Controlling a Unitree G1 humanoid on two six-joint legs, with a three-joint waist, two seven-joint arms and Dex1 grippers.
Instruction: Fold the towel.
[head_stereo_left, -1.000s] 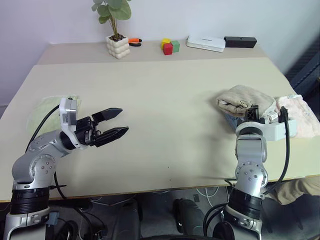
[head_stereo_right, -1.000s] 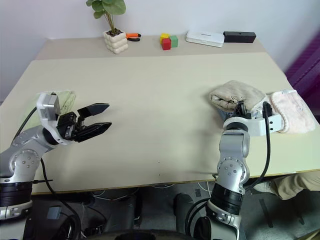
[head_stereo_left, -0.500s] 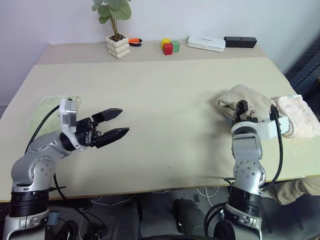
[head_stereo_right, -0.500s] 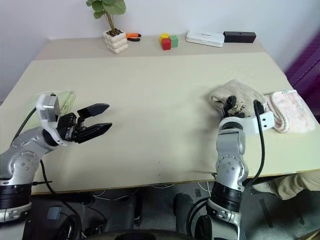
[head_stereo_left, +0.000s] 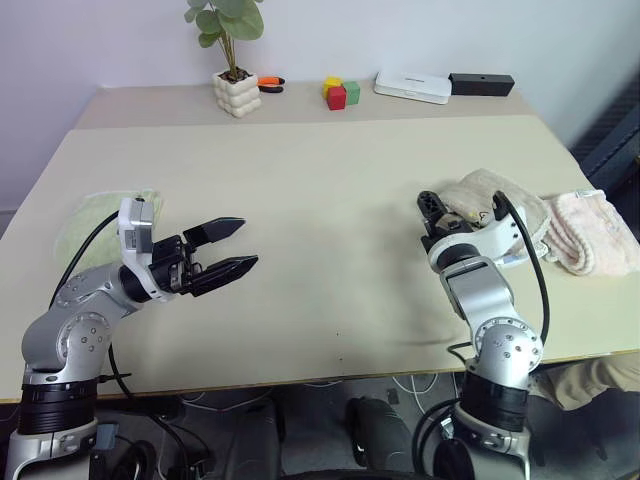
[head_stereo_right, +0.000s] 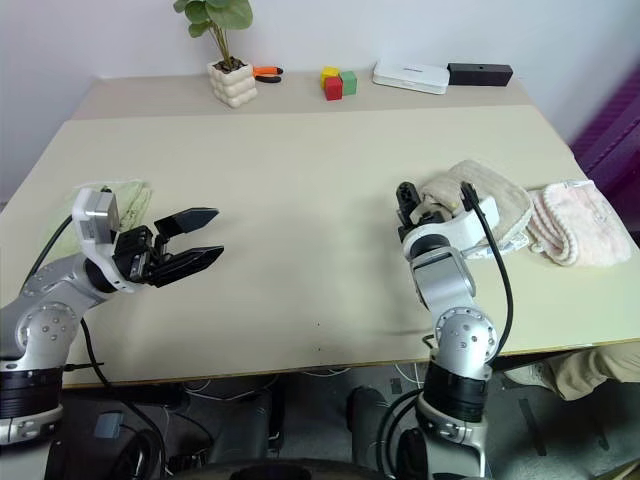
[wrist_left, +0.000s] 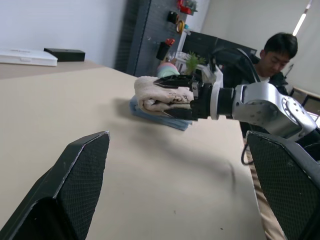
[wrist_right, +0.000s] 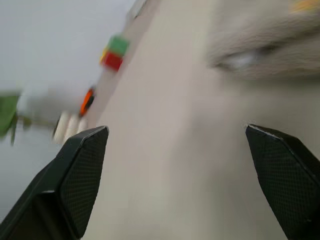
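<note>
Beige towel (head_stereo_left: 500, 200) sits folded on the bench (head_stereo_left: 320, 220), right side, atop a blue cloth (mostly hidden). Right gripper (head_stereo_right: 405, 205) beside it, fingers spread, empty; left gripper (head_stereo_left: 228, 250) fingers spread.

Light was even and bright with faint shadows on the pale beige counter (head_stereo_left: 330, 200); the right wrist view was motion-blurred.

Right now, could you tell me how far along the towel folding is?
The towel already lies folded in a bundle on a light blue folded towel. Nothing is held: the right gripper is open beside it, the left gripper open over bare table. Little looks left.
</note>
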